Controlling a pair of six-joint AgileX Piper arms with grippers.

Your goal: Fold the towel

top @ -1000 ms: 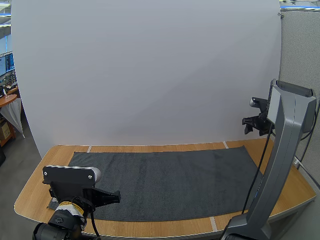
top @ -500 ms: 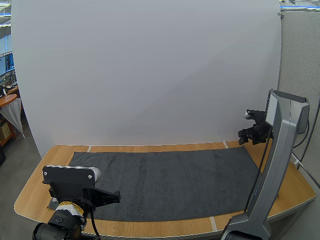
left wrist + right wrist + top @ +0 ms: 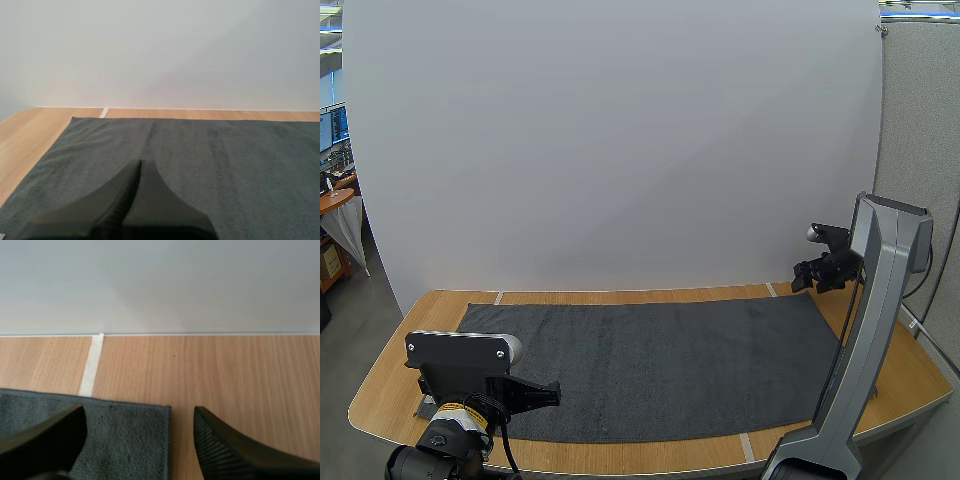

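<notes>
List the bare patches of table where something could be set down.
Bare table shows left of the towel, in a strip beyond its far edge, and right of it. The left gripper crowds the near left corner.

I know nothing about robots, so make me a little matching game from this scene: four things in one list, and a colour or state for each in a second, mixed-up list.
Things:
1. left tool
2. right tool
3. towel
4. table

Colours or states:
A. light wood
B. open, above the towel's far corner
C. shut into one dark wedge
D. dark grey, spread flat

Pairs: 1-C, 2-B, 3-D, 4-A
</notes>
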